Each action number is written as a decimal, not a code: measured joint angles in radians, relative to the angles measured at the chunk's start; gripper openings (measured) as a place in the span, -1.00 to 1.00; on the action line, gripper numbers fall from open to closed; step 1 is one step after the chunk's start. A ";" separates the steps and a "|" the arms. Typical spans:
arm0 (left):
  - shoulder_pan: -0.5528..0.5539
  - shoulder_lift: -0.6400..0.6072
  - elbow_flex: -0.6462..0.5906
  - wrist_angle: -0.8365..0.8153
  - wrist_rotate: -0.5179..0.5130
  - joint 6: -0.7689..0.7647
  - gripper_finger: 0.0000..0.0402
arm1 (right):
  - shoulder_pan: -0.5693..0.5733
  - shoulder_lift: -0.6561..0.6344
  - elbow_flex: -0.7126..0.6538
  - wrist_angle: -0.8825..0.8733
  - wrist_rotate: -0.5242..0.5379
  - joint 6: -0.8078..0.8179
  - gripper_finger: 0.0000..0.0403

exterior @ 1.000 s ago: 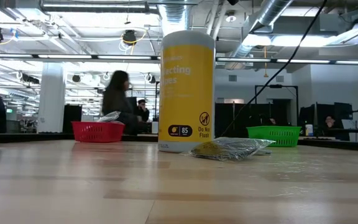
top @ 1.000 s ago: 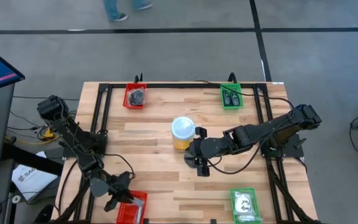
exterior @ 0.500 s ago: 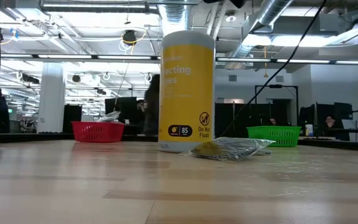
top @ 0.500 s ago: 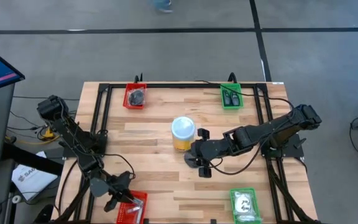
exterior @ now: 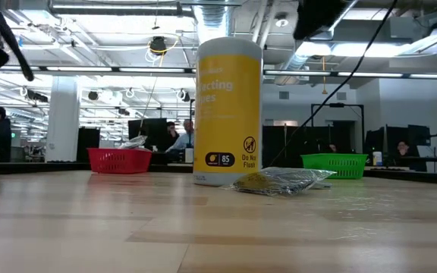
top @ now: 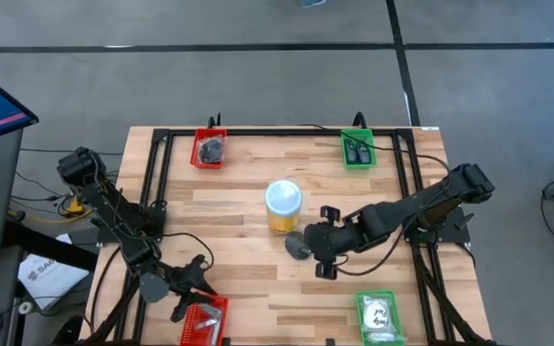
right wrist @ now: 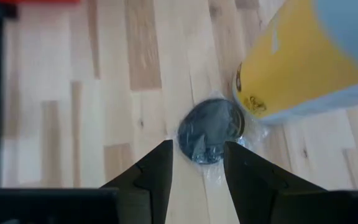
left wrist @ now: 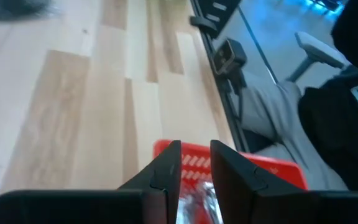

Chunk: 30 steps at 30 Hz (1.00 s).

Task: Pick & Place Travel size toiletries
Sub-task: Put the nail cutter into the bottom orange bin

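A dark round toiletry in a clear packet point(right wrist: 209, 132) lies flat on the table against the foot of the yellow jar point(top: 284, 204); the low view shows the packet point(exterior: 283, 180) as a silvery crinkled heap. My right gripper point(right wrist: 197, 165) hovers part open well above it, on its right point(top: 317, 255), and touches nothing. At the near left corner my left gripper point(left wrist: 195, 169) hangs over the red tray point(left wrist: 272, 167), its fingers a narrow gap apart and empty. A silvery packet point(left wrist: 194, 198) lies in that tray.
A red tray point(top: 209, 149) holding a dark piece stands at the far left. A green tray point(top: 358, 148) with small dark bottles sits at the far right, and another green tray point(top: 377, 317) with white packets at the near right. A black frame point(top: 258, 132) borders the table.
My right gripper has drawn back toward the table's right edge and sunk a little, tipping further down, so the packet beside the jar now shows uncovered. My left gripper has turned and shifted a little toward the table's far side.
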 joint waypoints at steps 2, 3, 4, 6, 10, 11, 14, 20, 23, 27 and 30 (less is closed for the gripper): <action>0.015 0.000 0.000 0.000 -0.011 0.001 -0.62 | 0.003 0.015 -0.005 -0.033 0.000 0.003 -0.35; 0.025 0.000 0.000 0.000 -0.011 0.001 -0.62 | 0.007 0.024 -0.005 -0.047 0.000 0.003 -0.36; 0.034 0.000 0.000 0.000 -0.011 0.001 -0.62 | 0.009 0.034 -0.001 -0.038 0.001 0.003 -0.37; 0.051 -0.002 0.000 0.001 -0.015 0.001 -0.62 | 0.011 0.053 -0.001 -0.067 0.004 0.003 -0.38; 0.082 -0.003 0.000 0.009 -0.016 0.012 -0.62 | 0.013 0.103 -0.002 -0.116 0.024 0.003 -0.41; 0.088 -0.003 0.000 0.014 -0.016 0.021 -0.62 | 0.013 0.111 -0.003 -0.143 0.035 0.006 -0.41; 0.103 -0.003 0.000 0.019 -0.015 0.054 -0.62 | 0.006 0.133 -0.001 -0.186 0.076 0.034 -0.41; 0.117 -0.003 0.000 0.037 -0.015 0.097 -0.62 | -0.013 0.107 -0.064 -0.196 0.105 0.074 -0.41; 0.116 -0.003 0.000 0.040 -0.015 0.110 -0.62 | -0.027 0.088 -0.124 -0.149 0.105 0.081 -0.41; 0.116 -0.003 0.000 0.051 -0.014 0.124 -0.62 | -0.048 0.090 -0.207 -0.059 0.101 0.073 -0.41; 0.116 -0.003 0.000 0.056 -0.014 0.130 -0.62 | -0.063 0.089 -0.262 0.021 0.082 0.053 -0.41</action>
